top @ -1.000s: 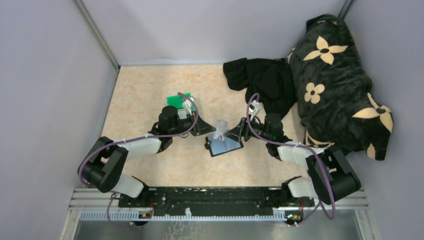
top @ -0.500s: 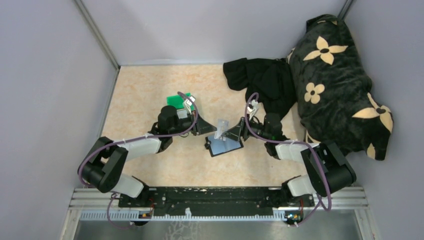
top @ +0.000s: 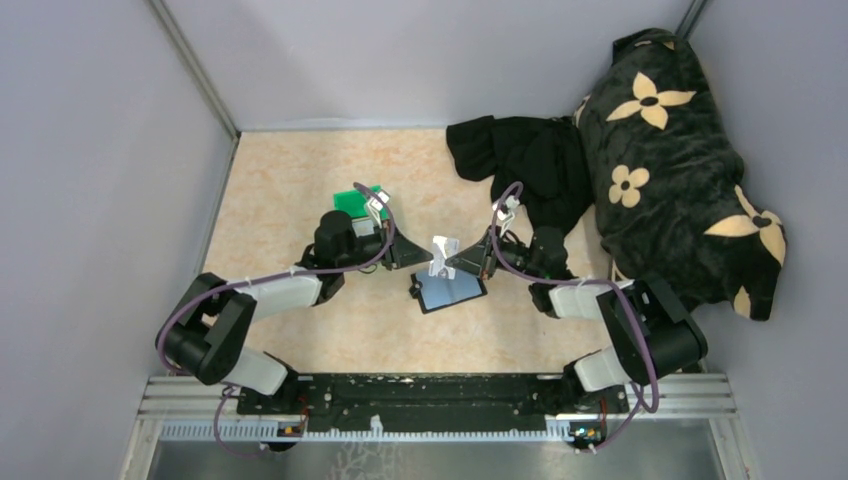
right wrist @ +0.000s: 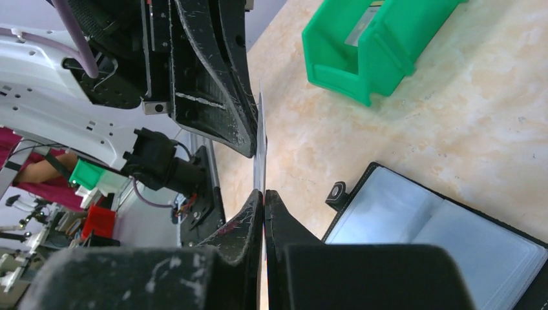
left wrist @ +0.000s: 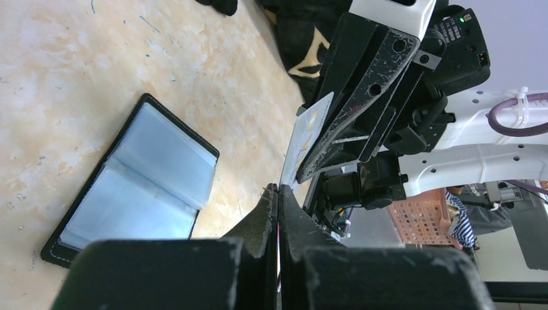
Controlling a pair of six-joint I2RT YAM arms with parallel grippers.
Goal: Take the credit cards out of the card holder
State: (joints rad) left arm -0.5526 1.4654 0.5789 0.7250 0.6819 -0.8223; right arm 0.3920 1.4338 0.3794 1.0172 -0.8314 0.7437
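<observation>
Pale credit card point(top: 439, 252): raised off the table between the two arms, pinched from both sides; hangs over or just beyond the far edge of the card holder, cannot tell which.
Left gripper point(top: 422, 260): fingers pressed together on the left end of the pale credit card; from its own wrist camera, left gripper point(left wrist: 278, 194) tips closed with only a thin sliver of card between them.
Right gripper point(top: 452, 266): clamped on the opposite end of the same card; from its own wrist camera, right gripper point(right wrist: 264, 195) tips closed tight, with the pale credit card point(right wrist: 260, 148) edge-on, rising straight out of them.
Claw spacing: tips face each other, very near, joined by the card.
Card holder point(top: 450, 292): open and flat on the table point(top: 300, 190), grey-blue glossy inner faces up, small tab on one edge; lies below both claws, touched by neither.
Green bin point(top: 356, 200): on the table beyond the left arm, apart from the card holder.
Black cloth point(top: 520, 160): bunched at the far right of the table.
Flowered cushion point(top: 680, 160): against the right wall, beside the black cloth.
</observation>
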